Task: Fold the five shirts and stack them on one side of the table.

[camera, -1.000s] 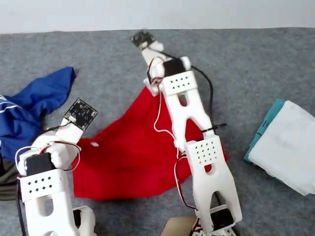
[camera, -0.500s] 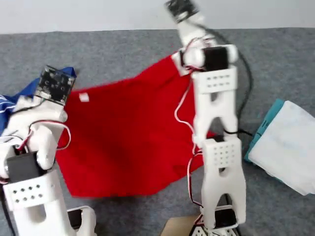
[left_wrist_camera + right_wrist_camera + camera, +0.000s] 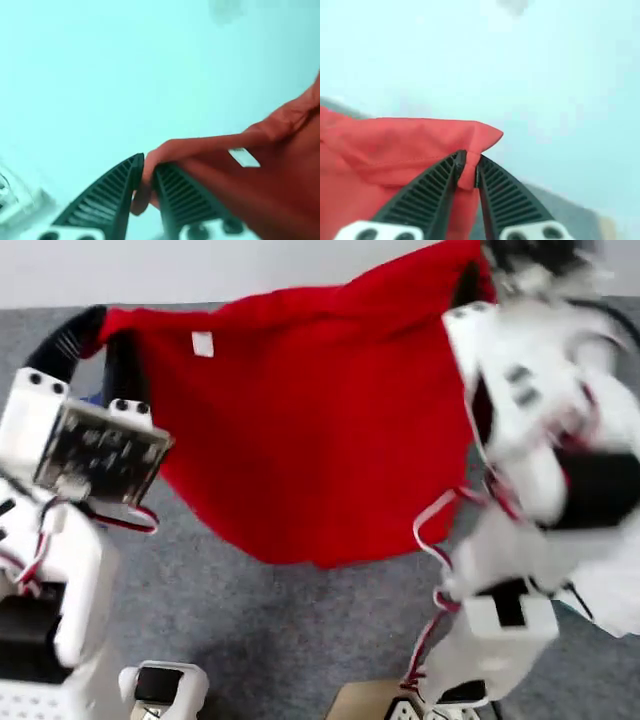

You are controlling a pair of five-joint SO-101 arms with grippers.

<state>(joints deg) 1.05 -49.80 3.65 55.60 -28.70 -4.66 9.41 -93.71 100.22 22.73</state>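
A red shirt [image 3: 320, 410] hangs spread in the air above the grey table, held up by two corners. My left gripper [image 3: 100, 335] is shut on its corner at the left of the high view; the left wrist view shows red cloth [image 3: 240, 170] pinched between the black fingers [image 3: 107, 192]. My right gripper [image 3: 480, 270] is shut on the opposite corner at the top right. The right wrist view has the red shirt [image 3: 395, 150] clamped at the fingertips [image 3: 445, 177]. A white tag [image 3: 203, 344] sits near the left corner.
Grey table surface [image 3: 270, 640] lies below the hanging shirt. The white arms stand tall at both sides and cover much of the table. A tan object [image 3: 365, 705] shows at the front edge.
Both arms rose and swung toward the back, lifting the red shirt off the table until it hangs stretched between them. The blue shirt and the white stack are now partly covered.
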